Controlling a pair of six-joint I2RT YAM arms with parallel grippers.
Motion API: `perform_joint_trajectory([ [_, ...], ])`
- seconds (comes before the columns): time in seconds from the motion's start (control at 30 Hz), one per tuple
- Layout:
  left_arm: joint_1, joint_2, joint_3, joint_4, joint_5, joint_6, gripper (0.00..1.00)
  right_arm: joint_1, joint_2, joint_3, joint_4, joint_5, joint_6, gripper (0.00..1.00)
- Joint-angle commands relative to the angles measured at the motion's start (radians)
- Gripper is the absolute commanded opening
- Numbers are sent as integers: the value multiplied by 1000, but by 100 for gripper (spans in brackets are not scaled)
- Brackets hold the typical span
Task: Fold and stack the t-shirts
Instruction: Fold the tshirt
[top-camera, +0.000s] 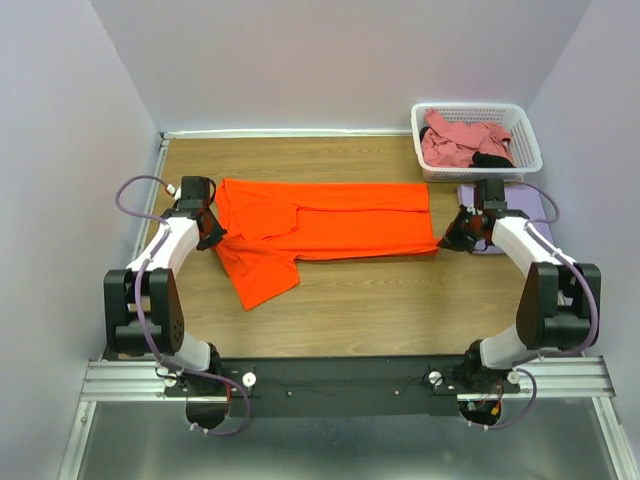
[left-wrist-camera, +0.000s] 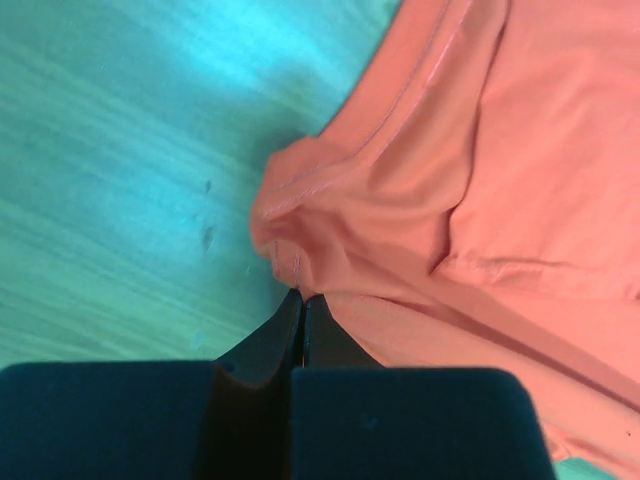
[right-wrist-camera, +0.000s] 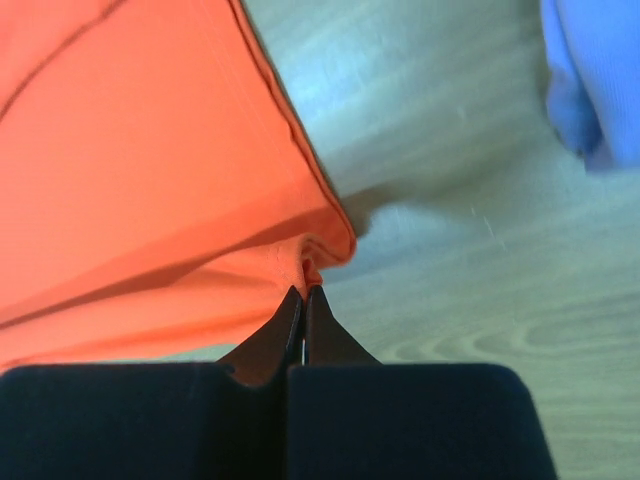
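Observation:
A bright orange t-shirt (top-camera: 320, 228) lies stretched sideways across the middle of the wooden table, folded lengthwise, one sleeve hanging toward the front left. My left gripper (top-camera: 212, 232) is shut on its left edge; in the left wrist view the jaws are pressed together with a bunched fold of the orange t-shirt (left-wrist-camera: 300, 240) pinched at the tips of the left gripper (left-wrist-camera: 301, 297). My right gripper (top-camera: 452, 236) is shut on the shirt's right corner (right-wrist-camera: 320, 250), its tips (right-wrist-camera: 304, 292) closed on the hem. A lavender t-shirt (top-camera: 535, 205) lies flat behind the right arm. A pink t-shirt (top-camera: 460, 140) fills the basket.
A white lattice basket (top-camera: 528, 150) stands at the back right corner, with a bit of black cloth (top-camera: 492, 160) beside the pink shirt. White walls close in the table on three sides. Bare wood (top-camera: 380, 300) shows in front of the orange shirt.

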Motion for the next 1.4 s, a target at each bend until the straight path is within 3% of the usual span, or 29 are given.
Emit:
perform_joint_trajectory([
  [0.0,10,72,71,29,8,32,0,-11,65,62,-12,12,-36,0],
  [0.4,24,228,174,45,-1,70,0,-11,187,182,-6,44,-72,0],
  [0.73,26,255,237,49,-10,73,0,-11,235,216,13,56,-66,1],
  [1.1,24,309,219,114,-13,49,1,-11,310,245,60,50,-69,1],
  [1.23,24,317,225,137,-13,47,16,-11,329,245,90,27,-72,7],
  [1.27,24,320,229,135,-18,50,27,-11,332,244,93,24,-75,9],
  [1.3,23,317,230,135,-18,52,27,-11,332,244,94,24,-76,12],
  [1.37,23,306,214,144,-21,54,41,-11,326,244,96,20,-85,21],
])
